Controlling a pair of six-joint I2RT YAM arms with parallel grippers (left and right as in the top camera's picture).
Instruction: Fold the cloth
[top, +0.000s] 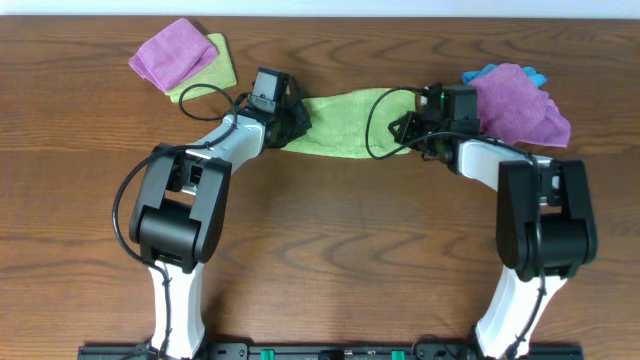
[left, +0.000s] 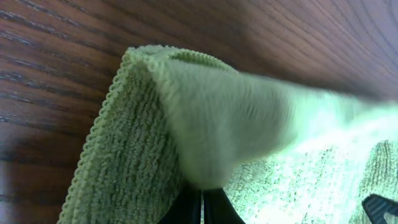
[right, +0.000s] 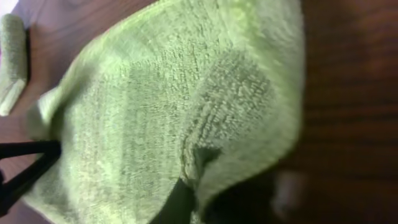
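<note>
Pinching the left end of the green cloth (top: 350, 122), the left gripper (top: 290, 122) has its jaws pressed together on a gathered corner. In the left wrist view the dark fingertips (left: 186, 210) meet under a raised fold of terry with no gap showing, while the layer beneath lies flat on the wood with its stitched hem along the edge.

The right gripper (top: 412, 130) nips the opposite end. Its wrist view shows a pleat of the cloth drawn down into the dark fingers (right: 177, 200), which are closed on the fabric. The other arm's black fingers show at the far side of that view.

The green cloth runs as a long, narrow band between the two grippers, across the far middle of the wooden table (top: 330, 250).

At the far left corner a left purple cloth (top: 175, 52) rests on a folded green cloth (top: 218, 68), well apart from the band. At the far right a right purple cloth (top: 520, 102) lies over a blue cloth (top: 490, 73), just beside the right gripper.
</note>
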